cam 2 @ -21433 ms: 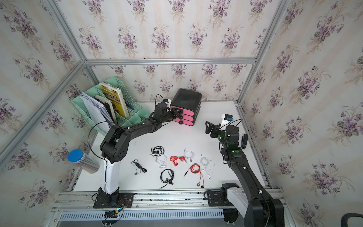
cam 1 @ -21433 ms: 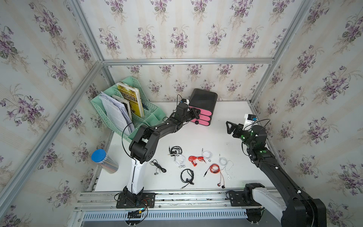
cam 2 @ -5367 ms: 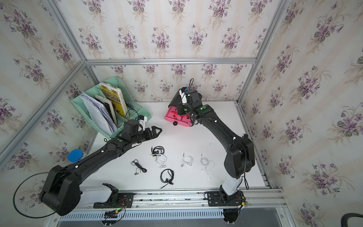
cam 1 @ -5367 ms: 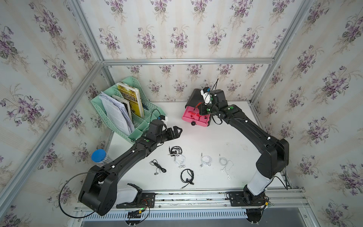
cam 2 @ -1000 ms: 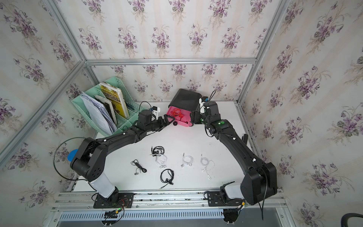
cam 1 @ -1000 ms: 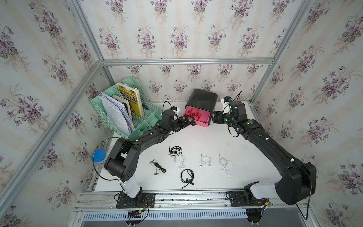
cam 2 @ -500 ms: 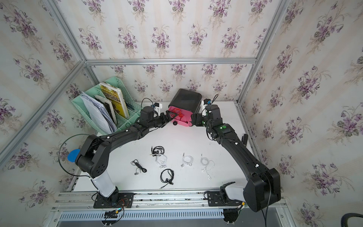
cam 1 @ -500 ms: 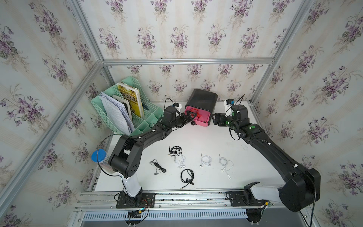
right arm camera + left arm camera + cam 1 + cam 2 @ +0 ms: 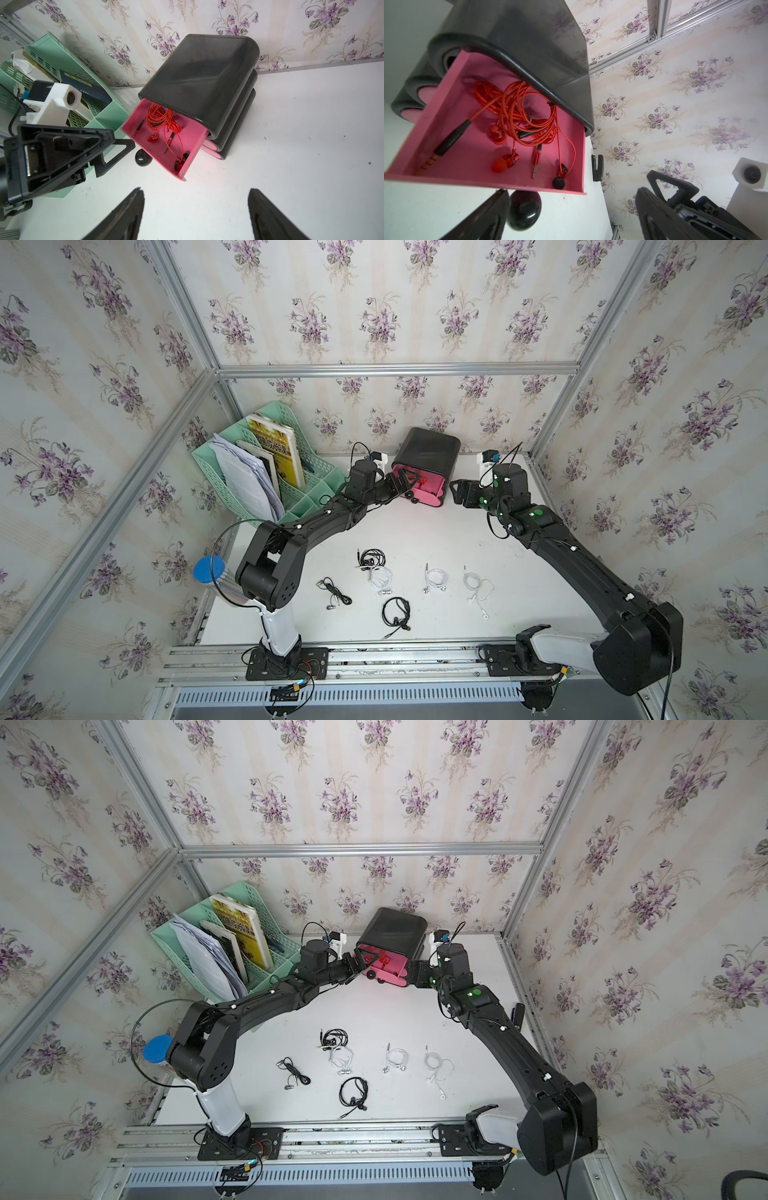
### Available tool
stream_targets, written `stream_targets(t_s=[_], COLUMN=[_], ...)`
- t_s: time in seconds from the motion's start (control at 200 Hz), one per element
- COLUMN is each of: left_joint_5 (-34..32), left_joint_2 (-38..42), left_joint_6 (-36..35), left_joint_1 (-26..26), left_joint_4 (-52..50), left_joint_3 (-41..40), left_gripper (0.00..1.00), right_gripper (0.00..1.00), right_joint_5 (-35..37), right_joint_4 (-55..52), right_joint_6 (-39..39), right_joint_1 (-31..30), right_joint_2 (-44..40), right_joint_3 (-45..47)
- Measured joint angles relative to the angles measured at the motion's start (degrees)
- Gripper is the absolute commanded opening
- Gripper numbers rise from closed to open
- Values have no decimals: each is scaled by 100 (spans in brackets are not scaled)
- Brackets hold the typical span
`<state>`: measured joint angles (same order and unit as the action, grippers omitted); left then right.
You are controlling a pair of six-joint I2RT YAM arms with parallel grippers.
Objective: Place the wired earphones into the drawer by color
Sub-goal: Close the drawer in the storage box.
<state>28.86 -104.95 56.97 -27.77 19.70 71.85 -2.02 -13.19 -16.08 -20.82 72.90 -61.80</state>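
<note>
left pincer (image 9: 572,195), spread wide, brackets the knob (image 9: 524,209) of the open drawer (image 9: 431,498) of red earphones (image 9: 517,108), which shuts toward twelve o'clock; right pincer (image 9: 457,492), spread, at three o'clock.

Both arms stretch forward, left gripper (image 9: 401,484) and right gripper (image 9: 457,491) gaping (tips pointing inward).

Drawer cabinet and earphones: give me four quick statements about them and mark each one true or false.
1. The red earphones lie in the open top drawer. True.
2. Three white earphones lie on the table. True.
3. The right end effector holds a black set. False: it is open and empty.
4. The left end effector is clamped on the knob. False: it is open, with the knob beside one finger.
</note>
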Motion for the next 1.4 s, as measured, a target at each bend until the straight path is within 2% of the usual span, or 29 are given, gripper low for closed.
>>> stream_targets(t_s=[0.959, 1.259, 1.399], left_joint_5=[-131, -188, -275], left_joint_2=[-1331, -1578, -1388], left_joint_6=[-223, -219, -227], left_joint_1=[17, 24, 15], left_joint_4=[-356, -341, -260], left_joint_3=[1753, 1989, 1714], left_gripper=[99, 99, 99], right_gripper=[83, 83, 82], right_joint_5=[66, 68, 72], right_joint_4=[-131, -140, -136], right_joint_6=[20, 15, -2], right_joint_1=[20, 22, 24], right_joint_2=[-267, -304, -321], right_joint_3=[136, 195, 227])
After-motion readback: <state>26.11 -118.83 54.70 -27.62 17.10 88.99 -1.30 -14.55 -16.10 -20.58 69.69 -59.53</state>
